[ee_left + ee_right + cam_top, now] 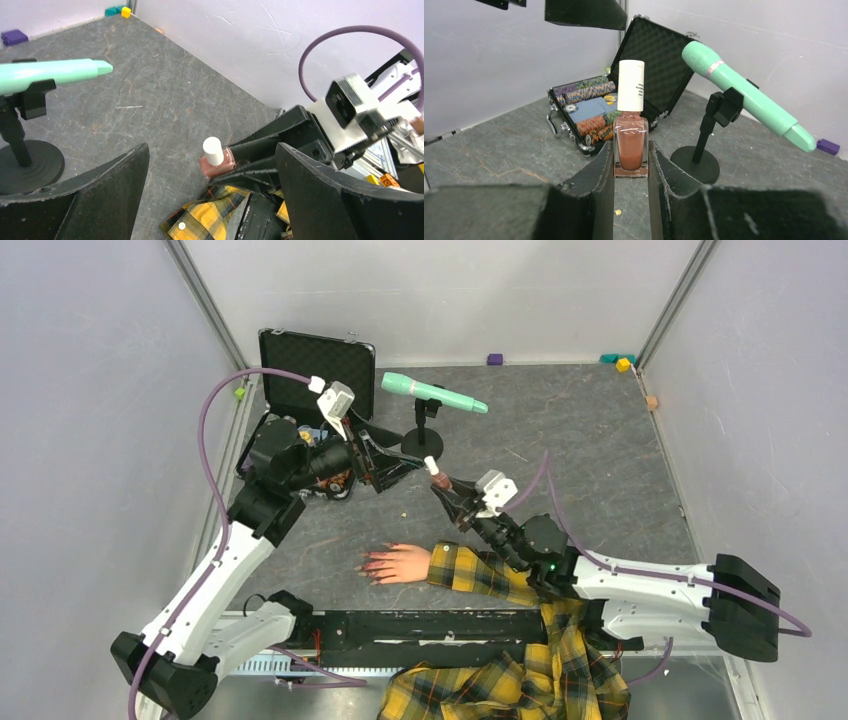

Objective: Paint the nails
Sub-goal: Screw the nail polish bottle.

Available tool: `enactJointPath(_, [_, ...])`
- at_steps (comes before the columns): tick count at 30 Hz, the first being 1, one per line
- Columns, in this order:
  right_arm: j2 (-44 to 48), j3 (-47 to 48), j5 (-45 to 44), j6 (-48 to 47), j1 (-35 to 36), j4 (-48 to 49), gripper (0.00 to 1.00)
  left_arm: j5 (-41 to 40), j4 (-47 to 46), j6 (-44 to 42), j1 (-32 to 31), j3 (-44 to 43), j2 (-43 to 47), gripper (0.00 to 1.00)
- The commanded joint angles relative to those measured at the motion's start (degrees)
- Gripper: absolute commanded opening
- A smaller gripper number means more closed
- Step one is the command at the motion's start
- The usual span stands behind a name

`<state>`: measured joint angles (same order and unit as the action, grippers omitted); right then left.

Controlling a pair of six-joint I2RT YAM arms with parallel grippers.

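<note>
The bottle (630, 145) is clamped at its base between the jaws of the right gripper (630, 152), with the cap (631, 85) uppermost and the whole held off the table. The left gripper (212, 150) is spread wide with nothing in it, its fingers set a little short of the cap. In the top view the nails (368, 566) lie on the table at about 8 o'clock from the bottle. They tip the mannequin hand (402, 562), well apart from both grippers.

If the cap is caught off-centre, the bottle could be twisted or levered out of the grip (only the lower glass is pinched). Once it is opened, any tilt could spill polish on the sleeve (480, 575) below. The mic (432, 393) at 12 o'clock could be knocked.

Fine print is seen on the cap, too small to be read; no brand is made out.
</note>
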<state>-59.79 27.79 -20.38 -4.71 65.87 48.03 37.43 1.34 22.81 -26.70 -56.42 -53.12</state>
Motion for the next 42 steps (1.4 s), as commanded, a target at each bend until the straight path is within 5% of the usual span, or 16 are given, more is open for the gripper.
enactJointPath(1, [-3.63, 5.83, -7.15, -2.49, 2.59, -0.87, 0.0, -1.53, -2.71, 5.81, 0.41, 0.52, -1.65, 1.0])
enactJointPath(11, [-12.23, 14.56, -21.74, -6.21, 8.24, -5.46, 0.0, -4.95, 2.52, 8.13, 0.37, -0.68, -5.29, 0.95])
enactJointPath(21, [-14.13, 16.77, -23.9, -7.55, 9.71, -6.27, 0.0, -5.45, 3.47, 8.34, 0.39, -0.93, -6.16, 0.64])
enactJointPath(36, [-15.19, 17.79, -25.41, -7.6, 10.07, -6.28, 0.0, -2.14, 3.46, 8.86, -0.36, -1.58, -8.55, 0.56])
enactJointPath(42, [-15.1, 17.59, -25.75, -7.33, 10.08, -6.17, 0.0, -1.66, 3.49, 8.82, -1.09, -1.77, -9.25, 0.34])
